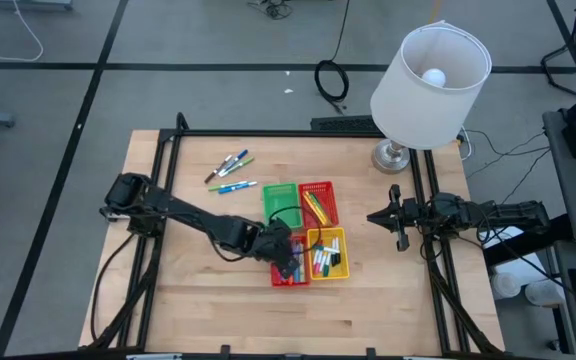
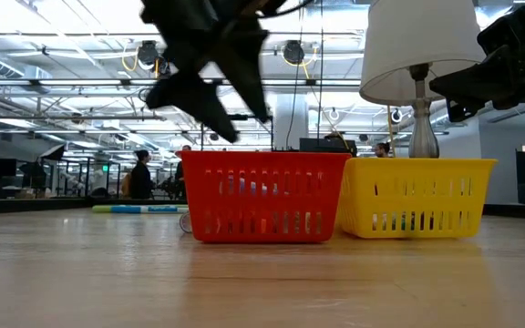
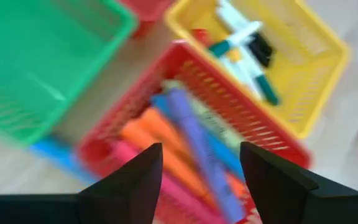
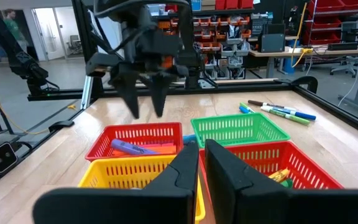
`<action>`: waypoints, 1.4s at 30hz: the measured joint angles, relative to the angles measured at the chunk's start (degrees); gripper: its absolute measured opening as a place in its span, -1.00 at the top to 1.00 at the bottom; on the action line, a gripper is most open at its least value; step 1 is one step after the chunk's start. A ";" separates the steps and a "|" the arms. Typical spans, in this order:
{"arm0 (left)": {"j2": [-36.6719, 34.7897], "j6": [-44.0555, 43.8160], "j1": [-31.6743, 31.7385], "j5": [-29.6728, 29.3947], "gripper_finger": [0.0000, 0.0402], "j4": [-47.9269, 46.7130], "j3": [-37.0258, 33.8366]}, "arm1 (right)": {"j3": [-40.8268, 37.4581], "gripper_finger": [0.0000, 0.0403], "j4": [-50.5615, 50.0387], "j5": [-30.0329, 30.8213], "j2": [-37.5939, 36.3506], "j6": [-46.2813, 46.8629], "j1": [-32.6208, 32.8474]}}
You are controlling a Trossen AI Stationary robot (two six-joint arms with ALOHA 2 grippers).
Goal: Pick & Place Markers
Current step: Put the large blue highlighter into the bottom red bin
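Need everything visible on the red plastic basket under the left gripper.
The rectangular red plastic basket has slotted lattice walls and sits upright on the wooden table, in the group's near-left corner, apparently against the yellow basket. Inside lie markers: purple, orange, pink and blue. The left gripper hangs open above, not touching.

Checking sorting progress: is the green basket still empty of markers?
Yes. In the right wrist view the green basket holds nothing, while the purple marker lies in the red basket beside it.
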 joint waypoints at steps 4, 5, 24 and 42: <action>-1.55 -4.98 -2.50 -8.93 -0.02 -9.32 0.00 | 0.00 0.91 0.00 -0.01 0.01 0.00 0.00; -1.55 -6.81 -3.23 -10.71 0.01 -12.35 0.00 | -0.01 0.91 0.00 0.01 0.02 0.01 0.02; -0.63 -16.13 -4.13 -17.83 0.90 -2.32 -17.15 | -0.01 0.91 -0.02 -0.01 0.01 0.00 0.01; -0.65 -3.17 -3.49 -15.85 0.98 18.18 -21.49 | -0.02 0.91 -0.07 -0.01 0.01 0.02 0.02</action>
